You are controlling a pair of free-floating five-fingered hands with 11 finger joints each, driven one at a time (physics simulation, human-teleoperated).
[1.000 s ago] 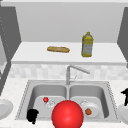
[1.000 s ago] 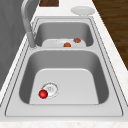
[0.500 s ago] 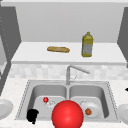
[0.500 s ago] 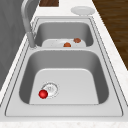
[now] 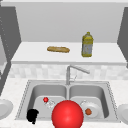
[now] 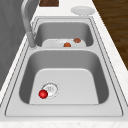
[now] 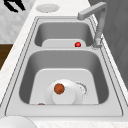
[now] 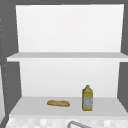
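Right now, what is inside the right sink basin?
In the right basin a white plate lies on the floor with a small brown ball on it. The plate overlaps the drain, so part of the drain is covered. A second brown thing lies nearby.

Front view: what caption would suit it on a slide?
Left hand at the double sink's front rim, big red ball beside it; bread and bottle shelved above.

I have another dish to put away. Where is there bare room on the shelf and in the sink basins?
On the shelf: left of the bread, and between bread and bottle. The left basin is bare beside the small red ball at its drain. The right basin's plate crowds its floor.
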